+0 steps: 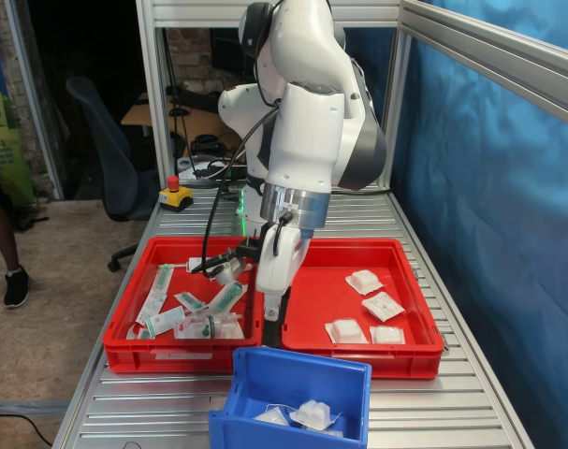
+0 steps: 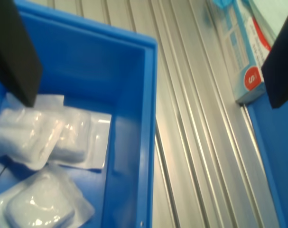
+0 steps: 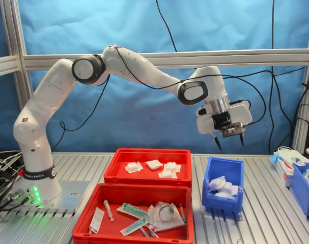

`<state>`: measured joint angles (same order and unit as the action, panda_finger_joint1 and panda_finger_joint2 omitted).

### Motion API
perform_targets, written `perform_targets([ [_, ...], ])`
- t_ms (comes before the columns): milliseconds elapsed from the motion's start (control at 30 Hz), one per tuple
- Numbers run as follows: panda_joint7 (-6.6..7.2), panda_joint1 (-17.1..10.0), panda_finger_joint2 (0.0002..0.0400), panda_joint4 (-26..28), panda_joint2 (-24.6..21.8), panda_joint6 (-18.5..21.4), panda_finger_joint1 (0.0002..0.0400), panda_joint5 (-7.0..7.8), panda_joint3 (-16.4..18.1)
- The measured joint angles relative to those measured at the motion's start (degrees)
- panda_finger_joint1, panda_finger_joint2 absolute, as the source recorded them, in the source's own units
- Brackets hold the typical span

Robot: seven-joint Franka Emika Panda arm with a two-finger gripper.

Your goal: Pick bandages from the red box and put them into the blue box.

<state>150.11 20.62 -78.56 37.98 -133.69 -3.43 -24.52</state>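
Fingers spread and empty above puffy white clear-wrapped bandages in the blue box.

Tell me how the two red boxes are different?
The red plastic crate with white square pads holds only four small puffy bandages, well spread out. The red plastic crate with syringes holds long flat green-and-white packets, syringes and a clear bag, piled more messily. In the first exterior view, the bandage crate sits on the first exterior view's right, the syringe crate on its left. Both are wide, shallow, rimmed and side by side.
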Motion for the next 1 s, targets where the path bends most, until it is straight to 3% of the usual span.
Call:
perform_targets([
  [300,0.00,-0.72,0.0400,0.00,-1.84,0.00,0.0400,0.00,3.15],
  [700,0.00,-4.58,0.0400,-1.28,-6.39,-0.01,0.0400,0.23,11.76],
  [1000,0.00,-8.07,0.0400,-9.87,-14.17,-0.10,0.0400,4.08,17.58],
])
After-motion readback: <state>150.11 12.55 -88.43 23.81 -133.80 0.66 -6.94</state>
